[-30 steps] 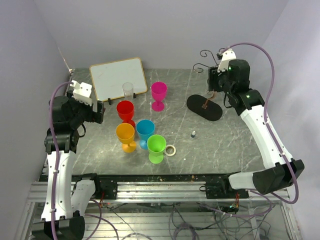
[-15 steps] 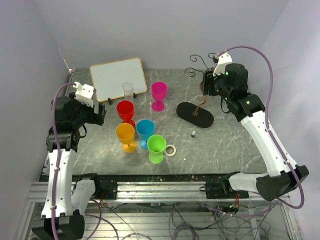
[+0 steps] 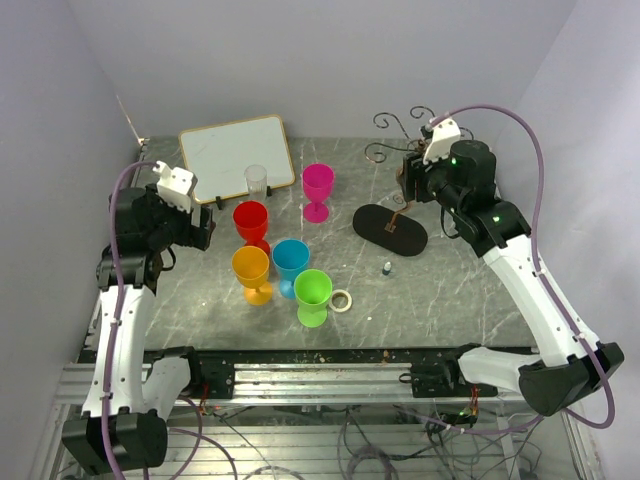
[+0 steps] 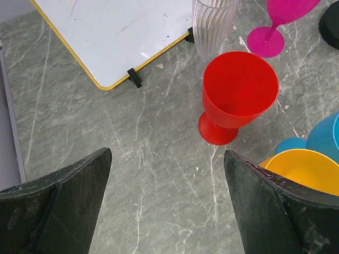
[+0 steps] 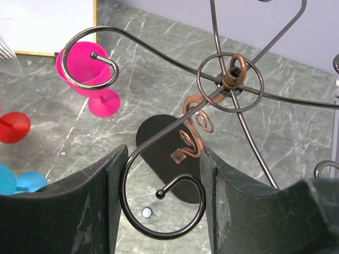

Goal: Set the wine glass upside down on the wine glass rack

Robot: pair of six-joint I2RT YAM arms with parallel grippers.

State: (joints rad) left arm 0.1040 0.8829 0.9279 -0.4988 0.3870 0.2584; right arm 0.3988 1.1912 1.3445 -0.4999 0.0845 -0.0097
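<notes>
the right gripper is clenched on the rack: one curled hook arm of the wire sits between its fingers, the curl spanning the gap from one to the other. the rack's black oval base lies in the right half of the table, toward the far edge, just right of the pink goblet. the stem leans up and right from the base to the hooks by the gripper. whether the base rests flat on the table i cannot tell.

the left gripper is released, jaws spread wide with nothing between them, hanging over the table near the left edge. the red goblet stands just ahead of it, apart from both fingers.

all goblets stand upright on the table. the orange goblet, blue goblet and green goblet cluster near the middle, closer to the near edge than the red one. a clear glass stands behind the red goblet, at the edge of a whiteboard in the far left corner. a tape ring lies just right of the green goblet's foot.
</notes>
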